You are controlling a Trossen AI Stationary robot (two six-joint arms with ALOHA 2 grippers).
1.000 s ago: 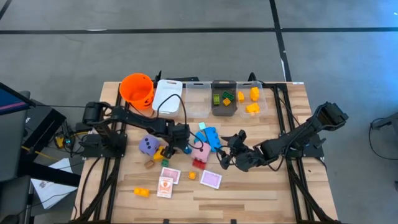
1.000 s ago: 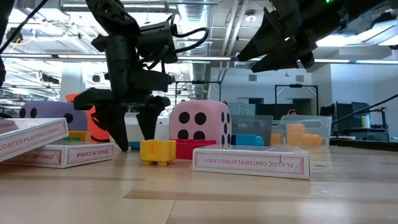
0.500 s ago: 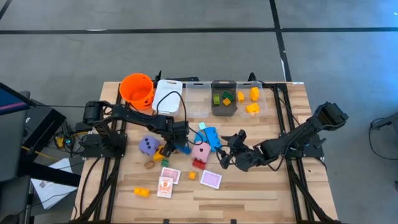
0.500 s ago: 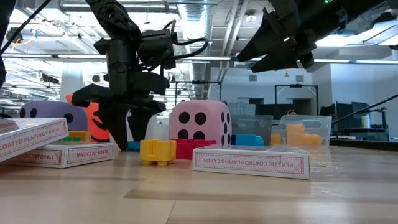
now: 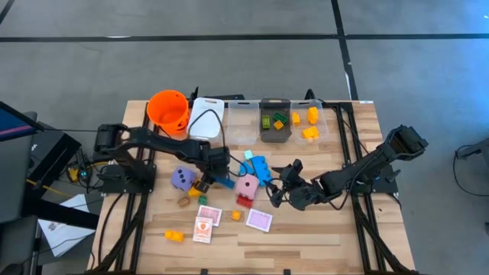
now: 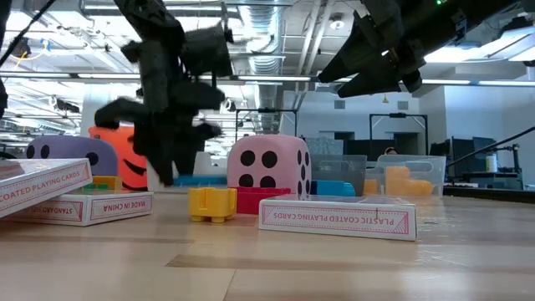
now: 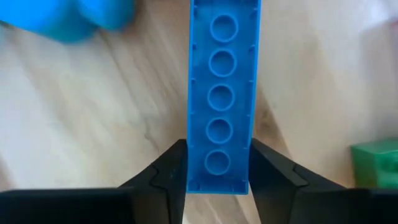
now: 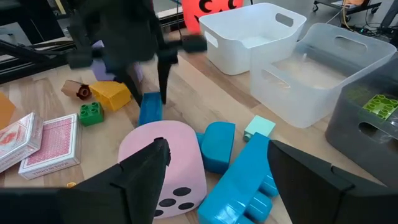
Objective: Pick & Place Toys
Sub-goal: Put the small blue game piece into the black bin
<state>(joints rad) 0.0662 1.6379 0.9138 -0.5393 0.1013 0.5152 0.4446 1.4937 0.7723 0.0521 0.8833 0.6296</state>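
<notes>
You have the whole table (image 5: pixel 321 237) strewn with toys, with the orange bucket (image 5: pixel 168 109) and a row of bins (image 5: pixel 243 122) along its far edge; the pink die (image 5: pixel 246 186) sits mid-table and the purple die (image 5: pixel 182 178) lies to its left, both bulky, light-looking and smooth, so I judge they want a wide grip across flat faces; the card packs (image 5: pixel 259 220) lie flat near the front edge, thin and likely slippery to lift off the wood.

Your left gripper (image 7: pixel 217 177) is the one at work, between the two dice; its fingers (image 7: pixel 168 171) are closed on one end of a long blue brick (image 7: pixel 222 93), one on each long side; the brick is rigid moulded plastic, light, with hard smooth walls, so a pinch across the narrow width as you have it should hold, though gripping at the end leaves most of its length sticking out, and I would expect it to pivot if bumped; a hold nearer the middle would be steadier.

Your right gripper (image 8: pixel 214 165) waits just right of the pink die, over the light blue pieces (image 8: pixel 245 171), its fingers spread apart and holding nothing.

A small green brick (image 7: pixel 376 162) lies just beside the held one; mind it as you lift.
</notes>
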